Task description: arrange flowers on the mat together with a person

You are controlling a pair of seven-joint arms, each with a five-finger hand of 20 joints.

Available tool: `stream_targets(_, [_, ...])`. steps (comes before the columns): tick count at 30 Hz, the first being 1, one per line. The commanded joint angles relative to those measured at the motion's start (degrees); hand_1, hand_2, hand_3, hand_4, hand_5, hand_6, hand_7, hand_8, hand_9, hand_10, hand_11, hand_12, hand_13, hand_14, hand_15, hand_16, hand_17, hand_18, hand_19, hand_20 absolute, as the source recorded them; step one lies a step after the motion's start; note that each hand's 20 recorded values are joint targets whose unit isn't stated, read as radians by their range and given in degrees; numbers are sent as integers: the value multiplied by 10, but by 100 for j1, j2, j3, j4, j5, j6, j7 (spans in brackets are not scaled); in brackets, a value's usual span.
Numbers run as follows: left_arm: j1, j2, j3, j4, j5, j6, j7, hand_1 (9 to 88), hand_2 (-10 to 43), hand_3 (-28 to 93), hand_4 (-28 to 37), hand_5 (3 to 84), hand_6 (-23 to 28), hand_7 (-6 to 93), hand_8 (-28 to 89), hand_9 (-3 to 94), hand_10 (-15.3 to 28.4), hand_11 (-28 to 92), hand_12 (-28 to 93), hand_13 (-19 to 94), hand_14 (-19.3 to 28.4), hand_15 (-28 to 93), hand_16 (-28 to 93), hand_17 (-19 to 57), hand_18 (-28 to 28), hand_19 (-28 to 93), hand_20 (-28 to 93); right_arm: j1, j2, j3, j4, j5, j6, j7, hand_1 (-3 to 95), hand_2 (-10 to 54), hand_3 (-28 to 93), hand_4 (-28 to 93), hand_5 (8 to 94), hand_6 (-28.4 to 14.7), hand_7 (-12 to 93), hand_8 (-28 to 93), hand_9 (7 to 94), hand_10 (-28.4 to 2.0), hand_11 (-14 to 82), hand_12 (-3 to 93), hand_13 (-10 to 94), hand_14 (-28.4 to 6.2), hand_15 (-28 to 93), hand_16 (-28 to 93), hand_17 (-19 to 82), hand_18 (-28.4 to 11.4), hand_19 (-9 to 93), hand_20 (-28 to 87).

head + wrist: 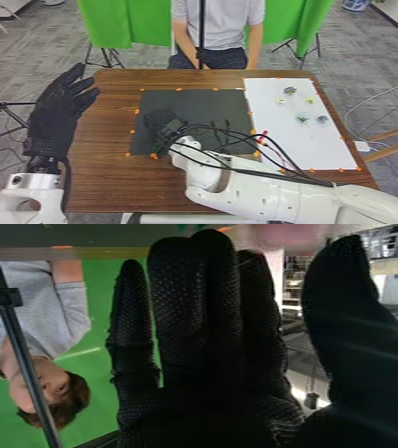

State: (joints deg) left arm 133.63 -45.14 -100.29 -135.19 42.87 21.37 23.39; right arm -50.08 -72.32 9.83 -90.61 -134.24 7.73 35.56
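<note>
In the head view my right hand (163,121) is low over the dark mat (191,97), palm partly hidden by its wrist and cables. Its fingers are straight in the right wrist view, where the hand (209,324) holds nothing that I can see. My left hand (64,102) is at the table's left side, open and empty. Small flowers lie apart on the white mat (266,85): a bluish one (290,90), a yellowish one (309,100), a pale green one (303,118) and a grey one (322,119). A red item (262,136) lies at its left edge.
The brown wooden table (111,172) surrounds both mats, with orange marks along their edges. Black cables (244,137) run from my right arm over the dark mat and the white mat's lower part. A dark upright pole (202,30) stands beyond the far edge.
</note>
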Motion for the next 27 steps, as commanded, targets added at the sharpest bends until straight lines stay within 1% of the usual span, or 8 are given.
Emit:
stream_targets(1, [62,-101,45,38,54,-44,-127,193,26,809,-283,307,30,175,-112,281,161,169,129,139,253,389,-47,-109,198,446,80,103,-81,8,-85,-34,38,29,407,-95,607,-283,653,29,172,-131,741,-113,360,195,710,-78,593,171,306,-184,778,86])
stream_targets(5, [199,-98,-10,-16,43,15,-109,195,24,810,-283,312,34,163,-109,283,170,170,120,138,256,415,-64,-106,198,447,82,-54,-79,220,-171,-57,-13,-78,404,-95,598,-283,653,31,175,-132,741,-112,362,194,709,-79,596,167,305,-185,778,88])
stream_targets(14, [896,-269,-407,-247,36,205,2,204,26,801,-283,321,50,127,-98,295,189,216,99,188,260,514,-120,-97,206,455,91,-714,125,1618,-1144,835,-505,-462,365,-95,590,-282,643,38,177,-131,735,-116,350,191,702,-82,597,167,299,-186,775,91])
stream_targets(19, [1196,-405,-497,-256,35,348,96,204,40,784,-283,324,55,126,-98,321,187,243,93,227,254,514,-121,-94,212,463,96,-1740,256,3250,-1991,2090,-1231,-789,298,-95,642,-260,619,32,166,-126,703,-128,303,181,667,-103,578,157,267,-193,749,85])
stream_targets(22, [1106,-473,-389,-133,47,398,42,200,45,778,-283,325,55,135,-100,328,186,247,91,232,256,512,-115,-95,215,465,97,-2706,435,4416,-2573,2937,-1295,-1129,279,-59,662,-256,588,17,159,-123,659,-146,260,169,616,-127,566,141,227,-201,711,79])
stream_targets(23, [1134,-432,-359,-118,-14,452,127,198,46,777,-283,326,55,138,-101,331,186,248,92,234,256,512,-114,-95,215,465,97,-2981,479,4793,-2723,3292,-1359,-1208,267,-51,676,-256,583,8,161,-122,638,-151,247,165,595,-136,560,133,206,-209,697,79])
stream_targets(25, [1222,-506,-395,-123,7,363,150,192,47,778,-283,329,55,141,-105,334,185,249,92,235,257,510,-111,-95,215,466,98,-3455,403,5610,-2870,4185,-1803,-1322,256,-42,690,-259,578,2,160,-123,618,-156,234,163,569,-147,557,125,179,-219,672,82])
stream_targets(27, [1275,-580,-415,-93,101,314,97,187,48,779,-283,330,55,143,-106,335,185,249,92,235,257,509,-108,-95,216,466,98,-3871,443,6171,-2987,5096,-1750,-1257,243,-31,701,-262,548,-6,155,-122,577,-167,213,158,521,-166,543,114,148,-226,626,89])
